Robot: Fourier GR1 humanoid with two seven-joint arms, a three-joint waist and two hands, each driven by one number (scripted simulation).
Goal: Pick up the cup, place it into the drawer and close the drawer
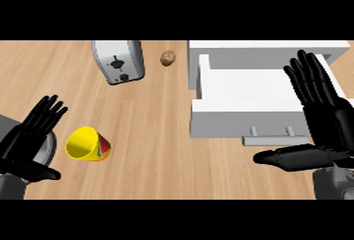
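Spreading wide, fingers straight and thumb stuck out, the right hand (330, 125) is hanging over the right edge of the drawer (228, 123) and holding nothing. That drawer is standing open. Well left of the drawer, the cup (86, 144) is standing upright, far from the right hand and just beside the left hand (22, 144), which is resting open and holding nothing.

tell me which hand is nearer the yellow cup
Left. The left hand is just beside the cup, on its left; the right hand is far to its right, by the open drawer.
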